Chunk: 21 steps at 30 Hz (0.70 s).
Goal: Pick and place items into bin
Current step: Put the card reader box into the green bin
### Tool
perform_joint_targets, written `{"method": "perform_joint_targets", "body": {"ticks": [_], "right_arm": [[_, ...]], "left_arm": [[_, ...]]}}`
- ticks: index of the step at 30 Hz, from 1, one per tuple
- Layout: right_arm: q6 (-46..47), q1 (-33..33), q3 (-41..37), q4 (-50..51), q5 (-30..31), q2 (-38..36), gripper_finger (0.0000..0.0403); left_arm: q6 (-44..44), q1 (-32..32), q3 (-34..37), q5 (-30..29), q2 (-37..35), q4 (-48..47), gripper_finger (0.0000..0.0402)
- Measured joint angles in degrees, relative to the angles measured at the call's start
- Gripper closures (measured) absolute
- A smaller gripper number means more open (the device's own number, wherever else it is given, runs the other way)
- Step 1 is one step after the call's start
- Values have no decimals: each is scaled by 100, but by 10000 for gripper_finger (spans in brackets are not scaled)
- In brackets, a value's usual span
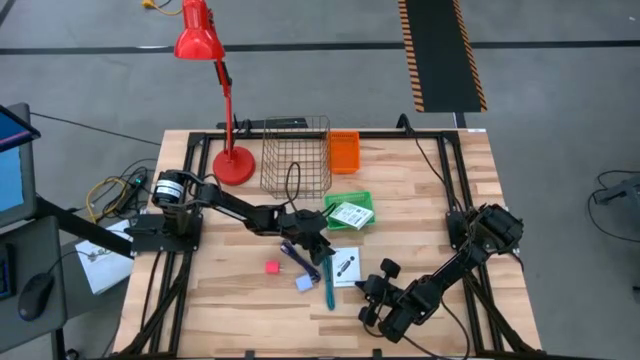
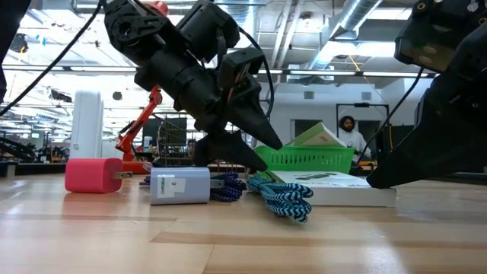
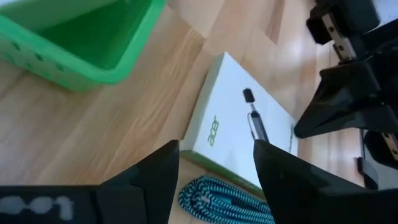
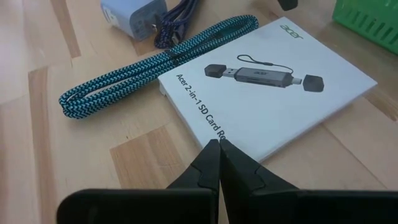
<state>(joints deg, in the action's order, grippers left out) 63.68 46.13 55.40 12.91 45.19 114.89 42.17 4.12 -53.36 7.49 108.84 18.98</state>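
Note:
A white card box (image 4: 273, 106) printed with a card reader lies flat on the table (image 1: 240, 300). A teal braided cord (image 4: 155, 62) lies beside it, then a dark blue cord (image 4: 177, 22), a pale-blue cube (image 2: 179, 185) and a pink cube (image 2: 93, 174). A second white packet (image 1: 352, 214) sits in the green bin (image 1: 340, 200). My left gripper (image 3: 216, 144) is open and points down over the teal cord's end and the box's edge, touching nothing. My right gripper (image 4: 219, 144) is shut, its tips at the box's near edge. My right gripper's shut fingertips (image 4: 211, 162) stand at the near edge of the white box (image 4: 205, 134), slanting down from the table's right near side. Whether they touch the box, I cannot tell. The box lies flat on the table.
A wire basket (image 1: 296, 155), an orange bin (image 1: 344, 152) and a red lamp (image 1: 205, 60) stand toward the far edge. The two grippers are close together over the white box. Bare wood lies toward the near left. A person (image 2: 348, 133) is in the room beyond.

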Motion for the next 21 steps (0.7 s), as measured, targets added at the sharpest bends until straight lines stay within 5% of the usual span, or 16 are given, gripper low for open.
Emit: {"method": "perform_joint_targets", "body": {"ticks": [21], "right_arm": [[-116,0,0,7,0,0,403]], "left_arm": [[109,53,0,-192,0,-24,205]]}}
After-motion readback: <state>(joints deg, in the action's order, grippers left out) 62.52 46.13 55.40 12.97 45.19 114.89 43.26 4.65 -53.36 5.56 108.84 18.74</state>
